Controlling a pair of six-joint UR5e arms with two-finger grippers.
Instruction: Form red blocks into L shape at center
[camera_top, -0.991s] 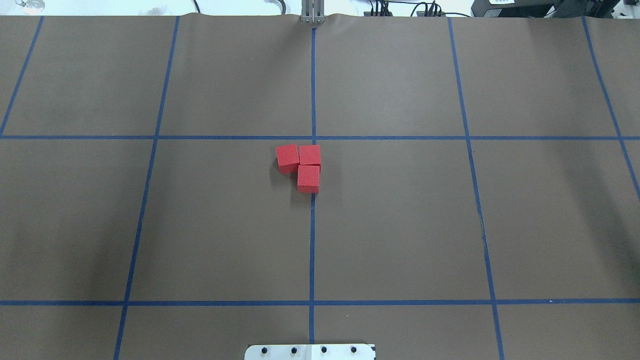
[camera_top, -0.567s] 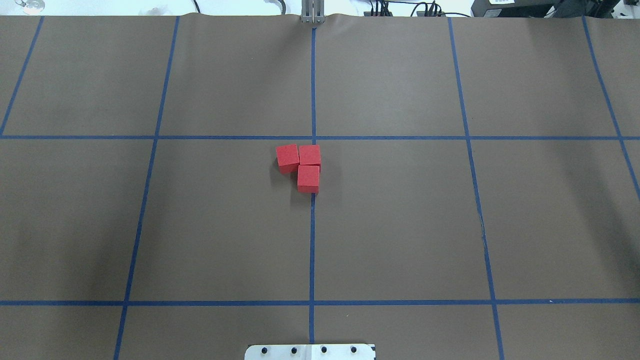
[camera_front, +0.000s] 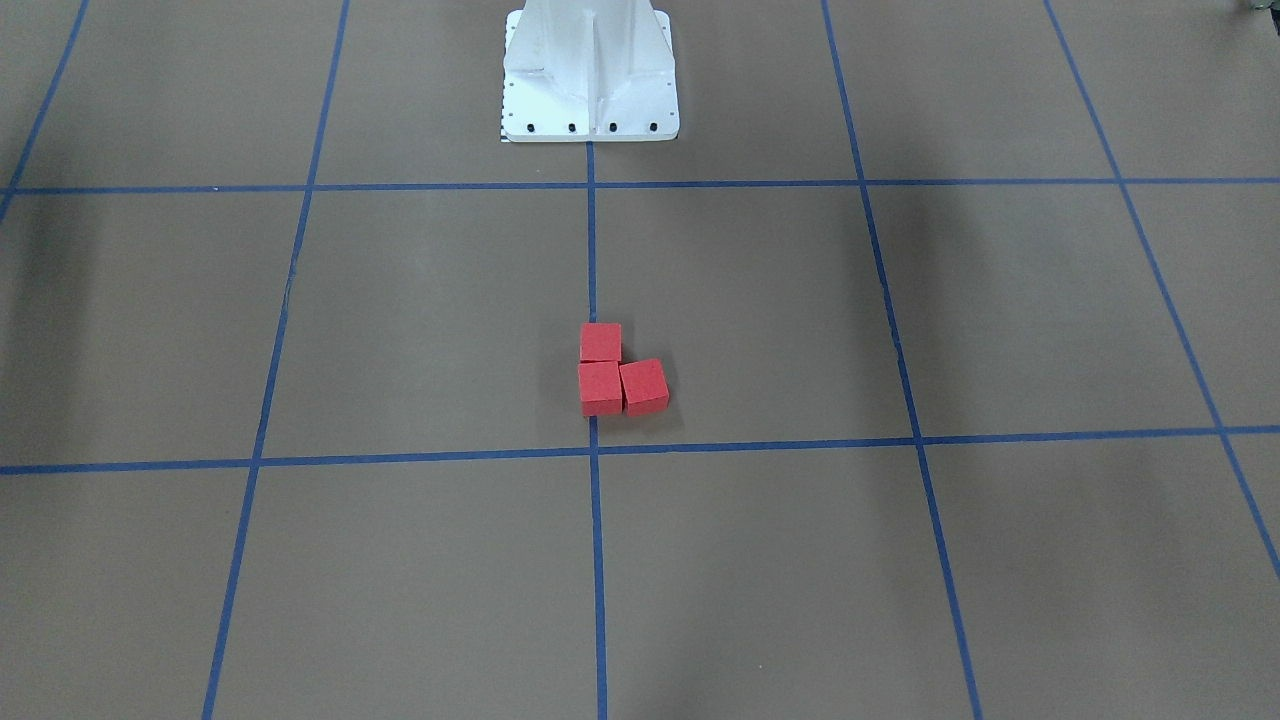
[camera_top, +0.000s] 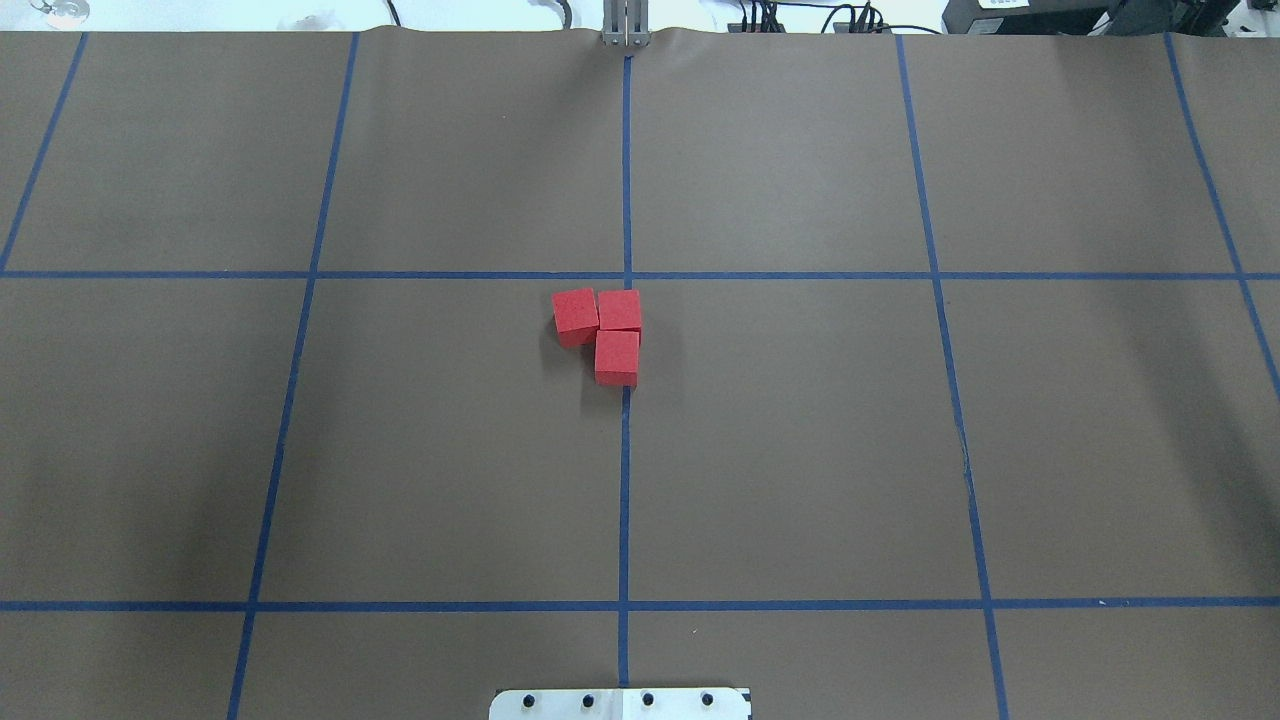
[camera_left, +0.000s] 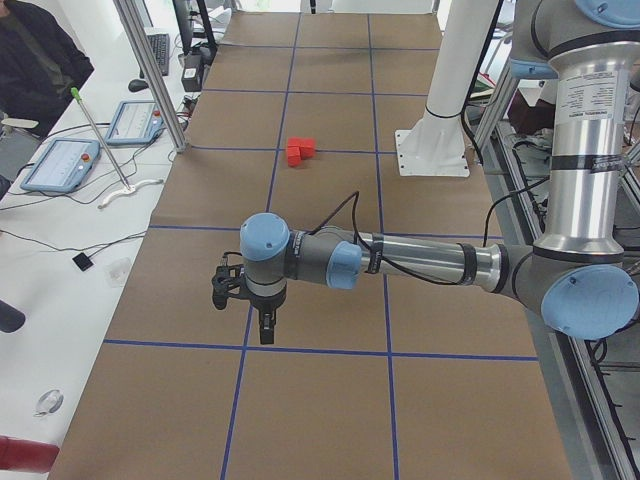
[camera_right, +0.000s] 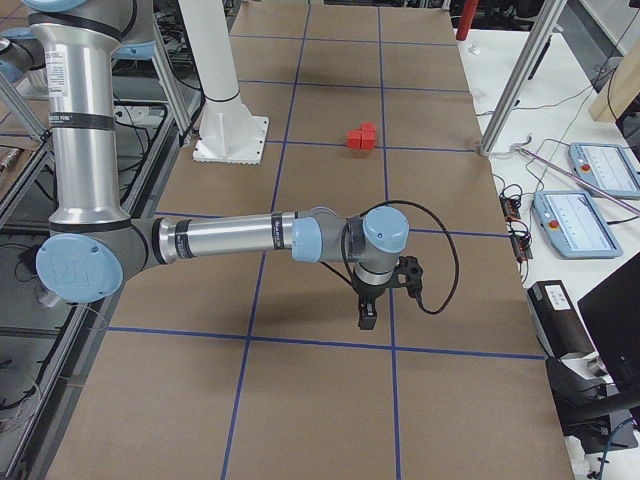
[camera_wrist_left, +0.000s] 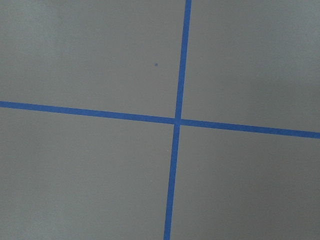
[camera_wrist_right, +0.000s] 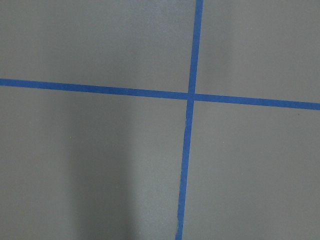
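Note:
Three red blocks (camera_top: 575, 312) (camera_top: 619, 310) (camera_top: 616, 357) lie touching in an L on the brown floor, on and just left of the middle tape line (camera_top: 625, 450) at the center. In the front-facing view the same red blocks (camera_front: 600, 342) (camera_front: 600, 387) (camera_front: 643, 386) show the corner shape. The left gripper (camera_left: 265, 325) hangs over a tape line far from the blocks (camera_left: 300, 150), seen only from the side, so I cannot tell its state. The right gripper (camera_right: 367, 318) likewise hovers far from the blocks (camera_right: 361, 136), state unclear. Both wrist views show only tape crossings.
The white robot base (camera_front: 590, 75) stands on the middle line behind the blocks. A person (camera_left: 30, 60) sits by a side bench with teach pendants (camera_left: 60, 165). Metal frame posts (camera_left: 150, 70) and more pendants (camera_right: 575, 220) line the table's long edges.

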